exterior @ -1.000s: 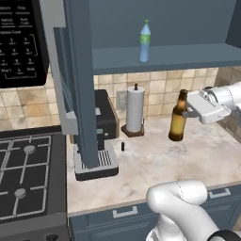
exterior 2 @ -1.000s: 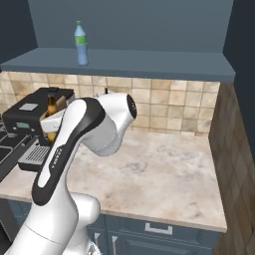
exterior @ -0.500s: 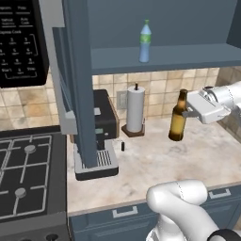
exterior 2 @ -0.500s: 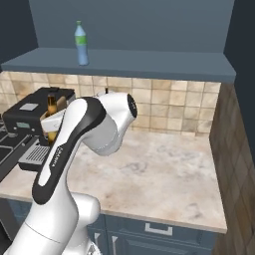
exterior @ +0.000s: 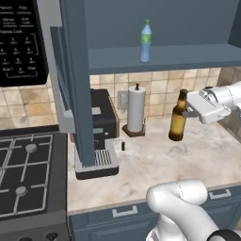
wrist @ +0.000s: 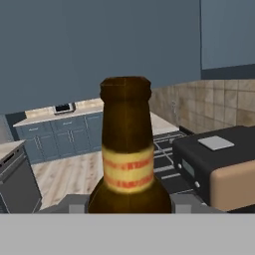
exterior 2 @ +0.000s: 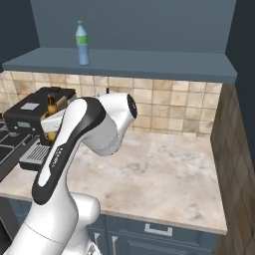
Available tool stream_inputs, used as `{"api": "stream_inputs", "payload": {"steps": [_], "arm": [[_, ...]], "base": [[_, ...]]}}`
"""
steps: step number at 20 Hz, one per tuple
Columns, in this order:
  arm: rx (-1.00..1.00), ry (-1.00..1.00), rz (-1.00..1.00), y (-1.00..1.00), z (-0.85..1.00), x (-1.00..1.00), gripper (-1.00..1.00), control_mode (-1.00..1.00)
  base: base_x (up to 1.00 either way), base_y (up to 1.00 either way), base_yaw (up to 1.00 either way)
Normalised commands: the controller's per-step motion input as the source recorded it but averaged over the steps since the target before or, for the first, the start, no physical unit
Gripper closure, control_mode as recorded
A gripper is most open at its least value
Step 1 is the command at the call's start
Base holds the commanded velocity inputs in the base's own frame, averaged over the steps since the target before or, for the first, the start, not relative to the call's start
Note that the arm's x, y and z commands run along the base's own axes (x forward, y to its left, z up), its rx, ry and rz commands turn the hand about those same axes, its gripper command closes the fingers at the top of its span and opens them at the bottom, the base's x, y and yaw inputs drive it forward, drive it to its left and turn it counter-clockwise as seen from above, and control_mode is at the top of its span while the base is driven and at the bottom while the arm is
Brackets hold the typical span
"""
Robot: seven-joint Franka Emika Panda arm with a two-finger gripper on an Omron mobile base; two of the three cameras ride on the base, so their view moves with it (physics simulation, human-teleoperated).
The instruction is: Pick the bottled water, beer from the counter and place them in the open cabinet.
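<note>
Gripper [exterior: 189, 111] is clamping the upright beer [exterior: 178, 117] near the bench [exterior: 155, 164] back edge, directly under the open cabinet [exterior: 164, 59] shelf, to the right of where bottled water [exterior: 146, 41] is standing.

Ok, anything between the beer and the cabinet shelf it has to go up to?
Nothing visible. The gripper holds the beer upright above the counter, and the open cabinet shelf above is bare there. The bottled water stands further left.
</note>
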Motion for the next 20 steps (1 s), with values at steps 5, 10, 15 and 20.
{"api": "stream_inputs", "payload": {"steps": [5, 10, 15, 20], "arm": [[0.0, 0.0, 0.0, 0.0, 0.0, 0.0, 1.0, 1.0], [0.0, 0.0, 0.0, 0.0, 0.0, 0.0, 1.0, 1.0], [0.0, 0.0, 0.0, 0.0, 0.0, 0.0, 1.0, -1.0], [-0.01, 0.01, 0.0, 0.0, 0.01, 0.0, 1.0, -1.0]], "base": [[0.01, 0.0, 0.01], [0.0, 0.0, 0.0], [0.0, 0.0, 0.0], [0.0, 0.0, 0.0]]}}
